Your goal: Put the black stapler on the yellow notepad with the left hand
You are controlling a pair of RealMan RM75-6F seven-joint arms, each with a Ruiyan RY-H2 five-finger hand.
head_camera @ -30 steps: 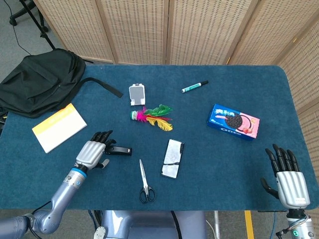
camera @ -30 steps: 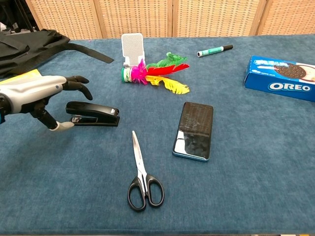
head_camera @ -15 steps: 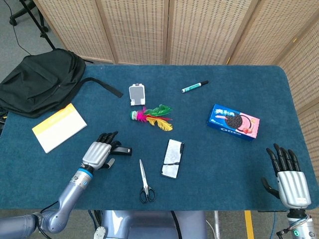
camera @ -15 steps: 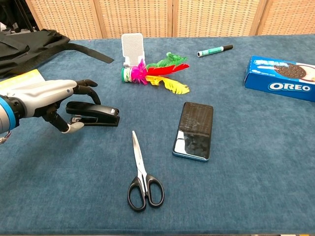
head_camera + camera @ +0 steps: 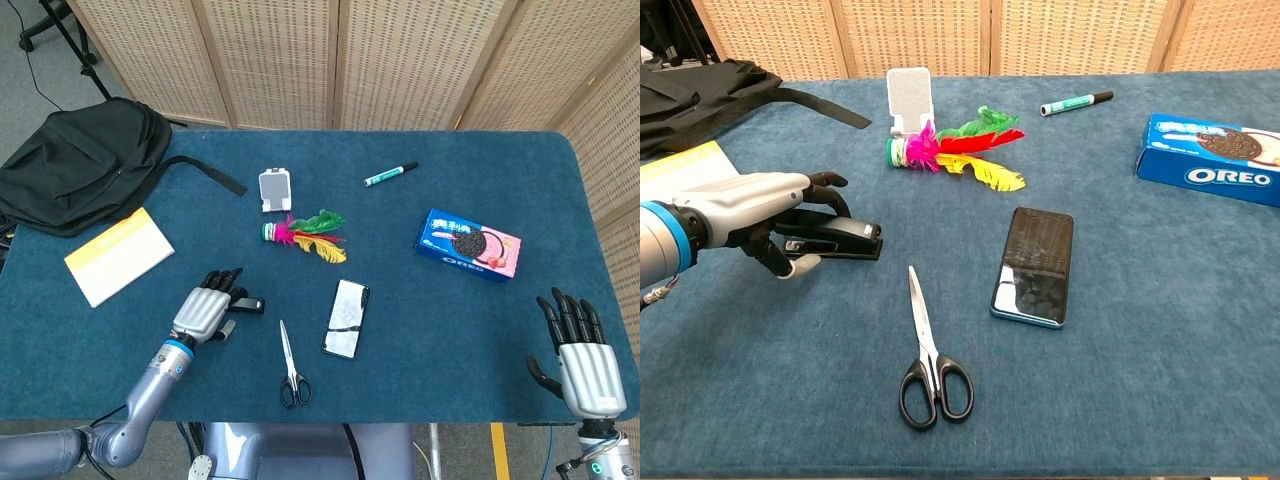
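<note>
I had the left hand (image 5: 760, 215) over the near end of the black stapler (image 5: 840, 236), fingers curved over it, thumb below, nothing gripped; the stapler lay on the table, well apart from the yellow notepad (image 5: 118, 255). My right hand (image 5: 583, 360) lay spread, empty.

The left hand (image 5: 765, 215) covers the left half of the black stapler (image 5: 845, 239); can't tell if the fingers touch it. In the head view only the stapler's right tip shows. Yellow notepad (image 5: 680, 160) is cut by the left edge in the chest view, w/ the arm in front. Black backpack (image 5: 710, 90) and Oreo box (image 5: 1210, 160) run off the edges too. Right hand (image 5: 583, 362) is cut at the wrist.
</note>
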